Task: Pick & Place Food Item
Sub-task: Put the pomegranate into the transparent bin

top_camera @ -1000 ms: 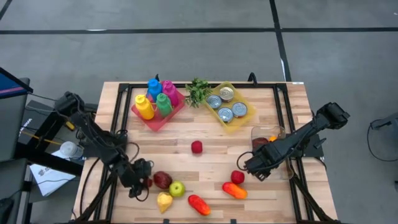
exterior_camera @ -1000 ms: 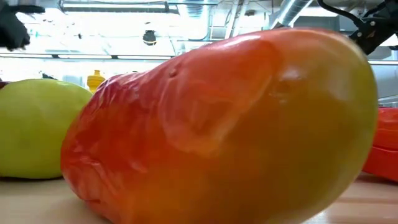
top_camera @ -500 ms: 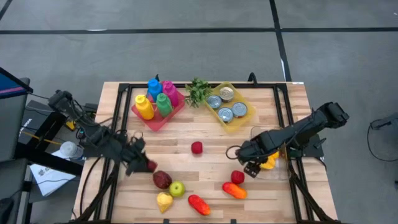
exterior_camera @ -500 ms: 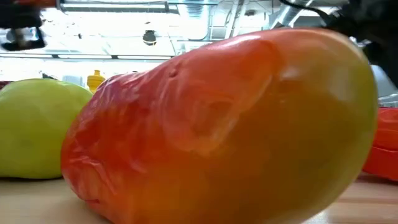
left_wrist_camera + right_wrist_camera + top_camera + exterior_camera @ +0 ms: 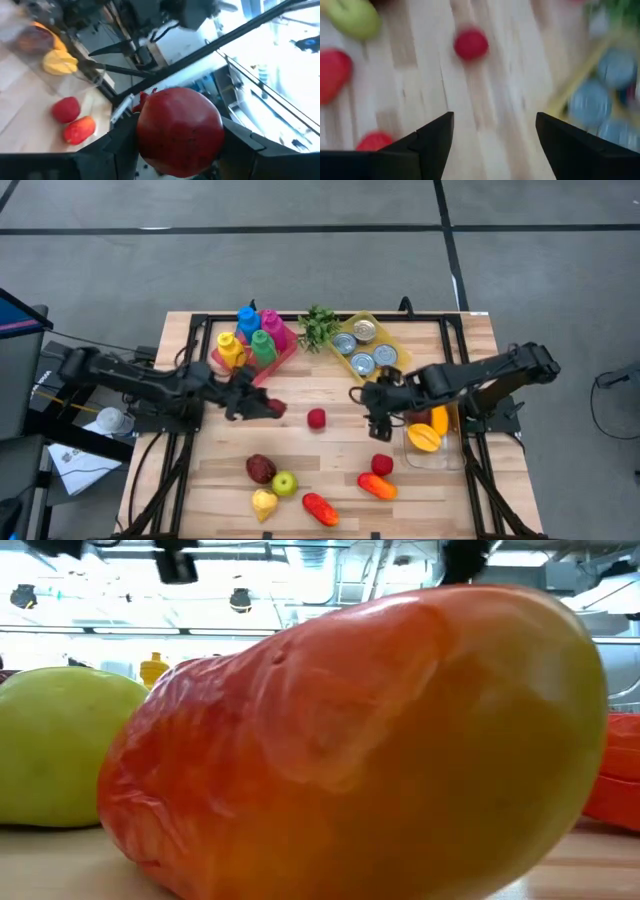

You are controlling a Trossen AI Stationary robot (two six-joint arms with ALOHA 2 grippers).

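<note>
My left gripper (image 5: 268, 408) hangs over the table's left middle, shut on a round dark-red fruit (image 5: 180, 127). My right gripper (image 5: 373, 396) is open and empty over the table's right middle, beside a clear container (image 5: 447, 456) that holds a yellow-orange fruit (image 5: 426, 437). In the right wrist view, that gripper (image 5: 494, 117) looks down on a small red ball (image 5: 471, 44), which lies on the wood between the two arms (image 5: 316, 417). Several fruits rest along the near edge: a dark red apple (image 5: 261, 469), a green apple (image 5: 285, 482), and a large orange-red fruit (image 5: 350, 740) that fills the low view. My left gripper pinches the round dark-red fruit between its two fingers, one finger (image 5: 117, 145) on each side of the fruit's widest part (image 5: 145, 132). The fingers reach roughly level from the table's left. The fruit is lifted clear of the table.
A red tray of coloured bottles (image 5: 250, 340), a green sprig (image 5: 318, 327) and a yellow tray of cans (image 5: 368, 350) stand along the far edge. A yellow fruit (image 5: 264, 502), a red tomato (image 5: 381, 465) and two orange-red fruits (image 5: 378, 485) (image 5: 320, 508) lie near the front.
My left gripper has risen from beside the dark red apple and swung toward the far edge and the right, carrying the red fruit clear of the table. My right gripper has moved from the container's near side toward the far edge and the left.
</note>
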